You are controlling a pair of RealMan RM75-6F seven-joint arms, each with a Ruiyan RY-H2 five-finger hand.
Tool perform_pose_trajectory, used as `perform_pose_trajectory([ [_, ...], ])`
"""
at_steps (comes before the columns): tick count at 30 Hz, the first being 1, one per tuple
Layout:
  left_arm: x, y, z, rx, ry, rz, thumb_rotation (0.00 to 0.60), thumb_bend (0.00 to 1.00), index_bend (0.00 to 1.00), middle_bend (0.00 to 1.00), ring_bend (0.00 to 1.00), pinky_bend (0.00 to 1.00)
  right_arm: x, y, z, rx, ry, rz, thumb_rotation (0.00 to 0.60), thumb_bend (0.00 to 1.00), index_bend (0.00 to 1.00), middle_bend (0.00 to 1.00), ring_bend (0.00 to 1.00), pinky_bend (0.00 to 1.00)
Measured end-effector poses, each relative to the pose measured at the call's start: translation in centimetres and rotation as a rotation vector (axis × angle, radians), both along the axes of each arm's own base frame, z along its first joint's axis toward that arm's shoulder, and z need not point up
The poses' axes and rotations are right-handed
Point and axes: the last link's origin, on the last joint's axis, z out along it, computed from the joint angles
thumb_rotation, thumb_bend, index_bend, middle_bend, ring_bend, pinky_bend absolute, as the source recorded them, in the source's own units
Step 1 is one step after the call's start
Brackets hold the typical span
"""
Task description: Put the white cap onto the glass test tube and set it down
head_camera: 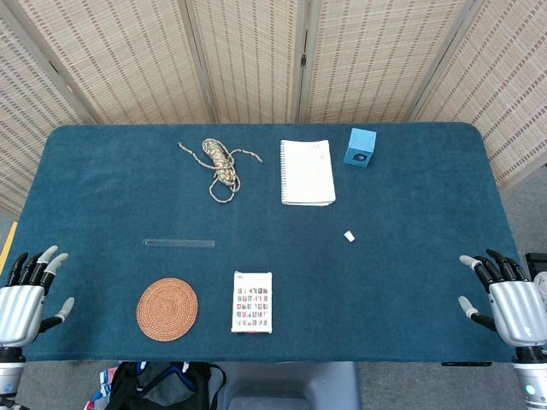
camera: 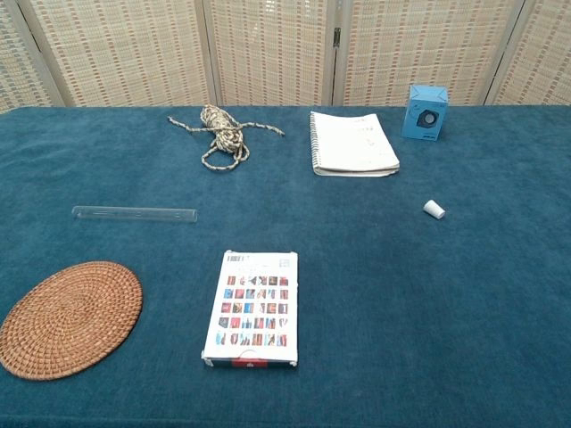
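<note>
The glass test tube (head_camera: 179, 243) lies flat on the blue cloth left of centre, also visible in the chest view as a clear tube (camera: 134, 214). The small white cap (head_camera: 349, 236) lies on its own right of centre, seen too as the cap (camera: 434, 209) in the chest view. My left hand (head_camera: 28, 295) hovers at the table's near left edge, fingers apart and holding nothing. My right hand (head_camera: 504, 295) is at the near right edge, fingers likewise spread and empty. Both hands are far from the tube and cap. Neither hand shows in the chest view.
A woven round coaster (head_camera: 167, 309) and a printed card box (head_camera: 252, 301) lie near the front. A coil of rope (head_camera: 220, 164), a spiral notebook (head_camera: 307, 172) and a blue cube (head_camera: 360, 147) sit at the back. A folding screen stands behind the table.
</note>
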Motion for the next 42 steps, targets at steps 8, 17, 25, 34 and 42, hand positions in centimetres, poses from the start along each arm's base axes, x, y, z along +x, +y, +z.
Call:
perform_pose_trajectory([
  [8,0.1,0.0,0.2,0.003,0.001,0.000,0.600,0.28,0.12,0.09,0.11,0.03,0.0,0.2,0.1,-0.006,-0.003,0.006,0.600,0.25,0.23,0.28,0.14,0.19],
  [17,0.4,1.1,0.6,-0.010,-0.021,-0.024,0.600,0.28,0.12,0.09,0.14,0.04,0.4,0.4,0.4,-0.024,-0.005,0.025,0.600,0.26,0.23,0.29,0.14,0.19],
  [25,2.4,4.5,0.4,-0.067,-0.049,-0.101,0.600,0.28,0.13,0.17,0.22,0.14,1.0,0.0,0.3,-0.014,0.001,0.055,0.600,0.26,0.23,0.29,0.14,0.19],
  [34,5.3,9.3,-1.2,-0.140,-0.023,-0.162,0.600,0.28,0.21,0.45,0.51,0.57,1.2,-0.6,0.4,0.001,0.003,0.061,0.600,0.26,0.23,0.29,0.14,0.19],
  [42,8.0,13.4,-4.2,-0.205,-0.007,-0.207,0.600,0.28,0.30,0.80,0.80,0.97,1.4,-1.1,0.4,0.012,0.008,0.075,0.600,0.26,0.23,0.30,0.15,0.19],
])
